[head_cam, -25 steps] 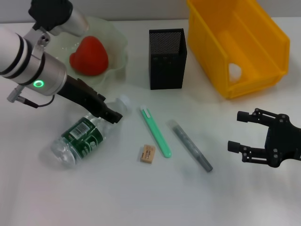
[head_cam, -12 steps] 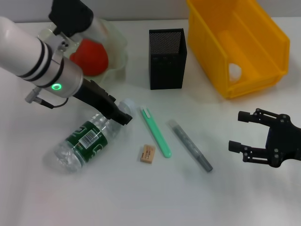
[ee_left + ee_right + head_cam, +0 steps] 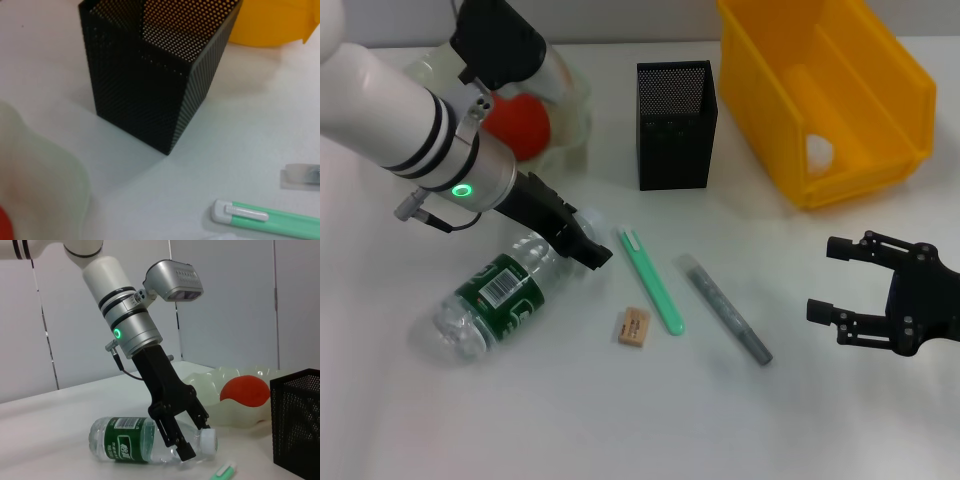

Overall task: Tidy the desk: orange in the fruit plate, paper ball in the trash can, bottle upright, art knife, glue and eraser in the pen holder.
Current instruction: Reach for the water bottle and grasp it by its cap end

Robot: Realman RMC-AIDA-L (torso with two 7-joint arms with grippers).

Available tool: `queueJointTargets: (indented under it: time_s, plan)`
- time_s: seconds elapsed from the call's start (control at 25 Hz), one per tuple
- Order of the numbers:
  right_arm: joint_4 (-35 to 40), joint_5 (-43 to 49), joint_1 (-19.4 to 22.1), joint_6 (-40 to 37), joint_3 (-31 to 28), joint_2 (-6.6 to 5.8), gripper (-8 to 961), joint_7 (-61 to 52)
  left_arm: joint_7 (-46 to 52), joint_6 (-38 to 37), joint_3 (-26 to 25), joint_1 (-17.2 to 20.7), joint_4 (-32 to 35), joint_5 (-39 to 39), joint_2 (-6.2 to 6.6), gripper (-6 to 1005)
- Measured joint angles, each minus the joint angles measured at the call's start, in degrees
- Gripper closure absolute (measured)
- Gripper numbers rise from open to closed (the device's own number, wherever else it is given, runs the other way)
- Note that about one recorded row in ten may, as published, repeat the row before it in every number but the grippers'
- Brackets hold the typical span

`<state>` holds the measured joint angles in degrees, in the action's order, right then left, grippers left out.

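The left claw is open around the neck of the bottle, which lies on its side on the desk, cap end toward the green art knife. The eraser sits just beside the knife's near end, and the grey glue stick lies a little further right, apart from both. Behind them the black mesh pen holder stands upright with bare desk in front of it. The orange rests in the pale fruit plate, partly hidden by the arm. The right claw hovers open over bare desk near the right edge, in front of the yellow bin.
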<state>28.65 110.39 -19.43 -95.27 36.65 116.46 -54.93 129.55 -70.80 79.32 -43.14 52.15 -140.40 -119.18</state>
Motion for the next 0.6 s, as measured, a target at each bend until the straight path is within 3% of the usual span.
queueJointTargets:
  time_s: [0.2, 0.52, 0.6]
  plan:
    - [0.07, 0.0, 0.24, -0.04, -0.16, 0.0, 137, -0.06, 0.0, 1.63, 2.28, 0.08, -0.09, 0.32, 0.0, 230]
    - [0.11, -0.04, 0.54, -0.55, -0.8, 0.0, 137, -0.15, 0.0, 2.78, 3.3, 0.43, -0.12, 0.03, 0.0, 301]
    - [0.1, -0.06, 0.54, -0.55, -0.8, 0.0, 137, -0.17, 0.0, 2.79, 3.4, 0.43, -0.12, 0.01, 0.0, 362]
